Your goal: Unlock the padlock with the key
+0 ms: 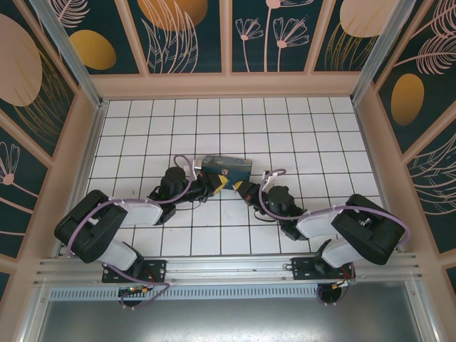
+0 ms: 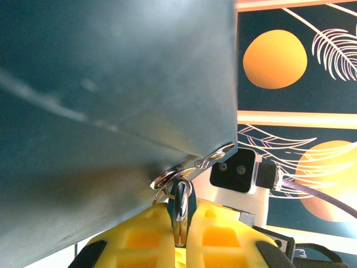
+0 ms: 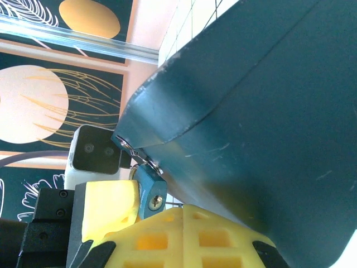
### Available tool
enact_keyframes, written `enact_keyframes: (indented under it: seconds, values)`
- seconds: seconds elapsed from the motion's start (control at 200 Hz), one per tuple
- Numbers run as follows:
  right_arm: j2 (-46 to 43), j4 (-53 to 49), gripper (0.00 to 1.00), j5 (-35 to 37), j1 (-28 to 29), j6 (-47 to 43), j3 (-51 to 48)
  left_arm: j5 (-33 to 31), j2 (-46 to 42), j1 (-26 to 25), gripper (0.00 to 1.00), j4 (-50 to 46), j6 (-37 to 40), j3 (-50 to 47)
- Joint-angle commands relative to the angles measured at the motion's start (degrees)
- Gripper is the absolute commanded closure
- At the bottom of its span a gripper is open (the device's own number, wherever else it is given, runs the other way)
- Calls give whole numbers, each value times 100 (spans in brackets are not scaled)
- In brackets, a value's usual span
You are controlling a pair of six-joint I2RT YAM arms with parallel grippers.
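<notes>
**A:** Where is the padlock (image 3: 148, 190)?

**B:** It hangs from the rings (image 2: 167, 178) at the corner of the box (image 3: 251, 111); the left tool (image 2: 179, 229) has its yellow pads pressed on it from both sides, pinching it edge-on.

**A:** And the right tool (image 3: 187, 226)?

**B:** Its pads are pressed together, just beside the lock's lower end; whether the key sits between them I cannot tell.

**A:** So the step in hand is seating the key?

**B:** That is my judgement; the brass face (image 3: 156, 201) on the lock's end looks like the keyhole, and it points toward the right tool.

**A:** How to do it well?

**B:** Hold the left pinch firm, so the lock cannot swing on its rings; line the key up with the brass face before advancing; go in slow and straight; turn only once it is fully seated.

**A:** Risks?

**B:** The lock is small and light; a sideways push would likely twist it in the pads or drag the box across the surface; a turn made too early may slip the key.
</notes>
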Motion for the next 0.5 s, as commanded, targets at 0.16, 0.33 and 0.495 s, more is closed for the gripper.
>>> enact_keyframes:
  seconds: [0.16, 0.33, 0.495]
  values:
    - [-208, -103, 100, 64, 40, -137, 143, 112, 15, -30, 100, 182, 134, 100]
    - [-318, -183, 100, 69, 40, -168, 134, 89, 38, -30, 100, 181, 157, 66]
    - [-346, -234, 100, 60, 41, -194, 185, 93, 66, -29, 100, 199, 153, 79]
